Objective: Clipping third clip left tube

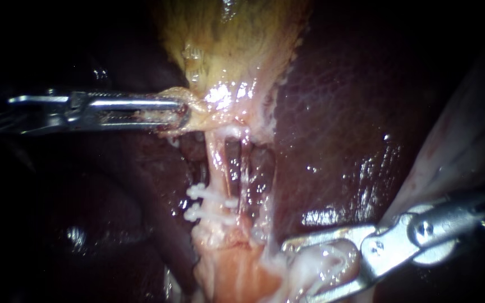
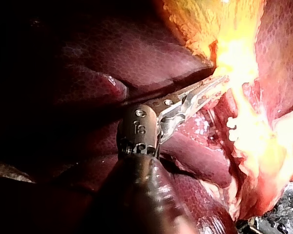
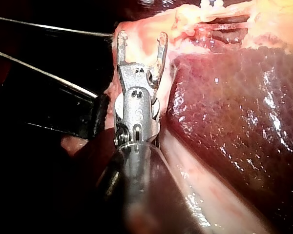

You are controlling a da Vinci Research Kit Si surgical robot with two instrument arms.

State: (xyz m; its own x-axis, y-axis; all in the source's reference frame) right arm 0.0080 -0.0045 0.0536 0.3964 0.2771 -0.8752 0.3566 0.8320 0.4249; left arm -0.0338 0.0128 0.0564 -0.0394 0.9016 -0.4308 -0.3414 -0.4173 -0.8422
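White clips (image 1: pixel 204 193), two of them, sit one above the other on the left tube (image 1: pixel 215 163), a pale strand running down from the yellow gallbladder (image 1: pixel 231 39) beside the dark liver (image 1: pixel 338 123). The right instrument (image 1: pixel 300 270) lies below and to the right of that tube, apart from it. Its jaws are spread wide around pale tissue (image 1: pixel 332 261). The left instrument (image 1: pixel 182 114) has its jaws clamped on the gallbladder's lower end. Whether the right jaws carry a clip is unclear, and the lower jaw runs to the view's edge.

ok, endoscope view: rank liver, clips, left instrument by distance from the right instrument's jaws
1. Liver, just above the right instrument.
2. Clips, to its left, on the tube.
3. Left instrument, upper left, jaws shut on the gallbladder.
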